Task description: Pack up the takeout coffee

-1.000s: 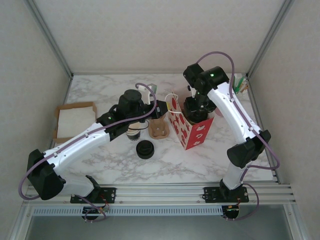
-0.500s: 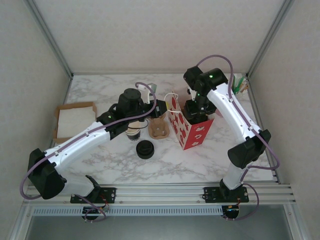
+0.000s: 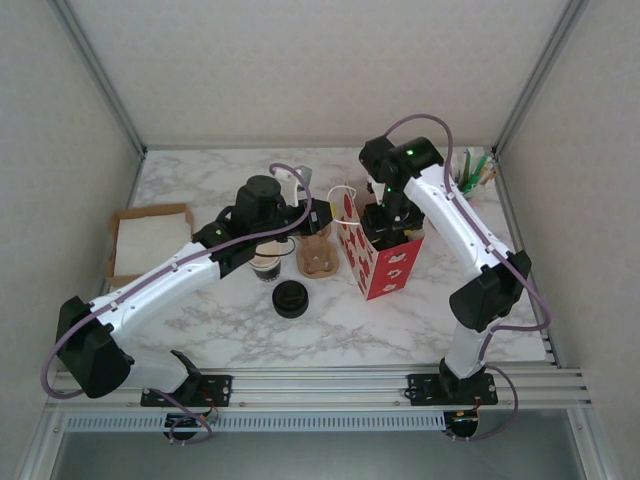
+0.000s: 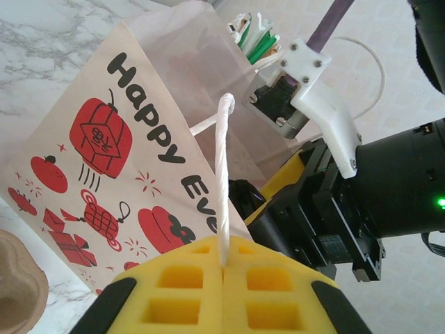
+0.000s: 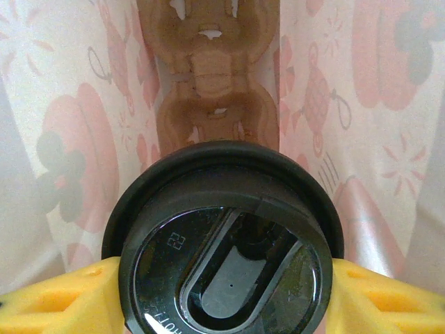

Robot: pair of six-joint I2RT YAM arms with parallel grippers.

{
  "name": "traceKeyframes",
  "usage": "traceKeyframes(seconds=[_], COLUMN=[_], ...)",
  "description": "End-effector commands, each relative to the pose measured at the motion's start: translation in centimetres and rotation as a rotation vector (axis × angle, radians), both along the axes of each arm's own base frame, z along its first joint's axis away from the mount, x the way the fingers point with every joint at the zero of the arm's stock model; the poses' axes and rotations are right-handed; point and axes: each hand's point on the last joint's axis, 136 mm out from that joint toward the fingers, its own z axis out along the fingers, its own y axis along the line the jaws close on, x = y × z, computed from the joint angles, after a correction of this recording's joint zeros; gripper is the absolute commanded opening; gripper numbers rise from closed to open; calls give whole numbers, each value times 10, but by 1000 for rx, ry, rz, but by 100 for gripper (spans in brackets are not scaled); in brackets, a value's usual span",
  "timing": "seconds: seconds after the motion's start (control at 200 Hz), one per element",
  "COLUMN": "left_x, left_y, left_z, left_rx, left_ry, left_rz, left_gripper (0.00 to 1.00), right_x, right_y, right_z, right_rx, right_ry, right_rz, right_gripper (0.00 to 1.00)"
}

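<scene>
- A flat cardboard box [image 3: 150, 240] with white paper in it is seen at the far left of the table, well apart from the work.
- A lidless cup [image 3: 266, 268] and a loose black lid [image 3: 290, 299] are found under the left arm, with a brown cup carrier [image 3: 318, 258] just beside the bag.
- The bag's white cord handle [image 4: 224, 181] is pinched by the left gripper [image 4: 222, 278], whose fingers are pressed together on it, so the near wall is held up and the mouth stands open.
- The red-printed paper bag [image 3: 385, 265] stands upright, right of centre.
- The coffee cup [image 5: 222, 236], black lid on, is clamped at its sides by the right gripper [image 5: 222, 296], fingers spread wide around it. The cup is inside the bag, above what seems to be a second brown carrier [image 5: 208, 83] on the bag's floor.
- The step in hand is judged to be lowering the cup into the bag.
- Next, a straight, level descent into a carrier well is called for. The cup would then be released and the fingers drawn out without snagging the thin walls.
</scene>
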Motion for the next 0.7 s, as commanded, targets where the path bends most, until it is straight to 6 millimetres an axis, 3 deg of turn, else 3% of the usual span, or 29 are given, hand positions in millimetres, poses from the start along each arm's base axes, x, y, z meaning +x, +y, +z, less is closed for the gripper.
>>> traceKeyframes(seconds=[0.0, 0.691], left_x=[0, -3], left_y=[3, 8], left_z=[10, 9], left_rx=[-7, -23], left_ry=[-28, -22], left_rz=[-6, 1], left_gripper=[0, 0], right_x=[-7, 4], right_y=[0, 1], right_z=[-10, -25], right_rx=[-21, -13], right_ry=[49, 29], right_rz=[23, -12], right_gripper=[65, 65])
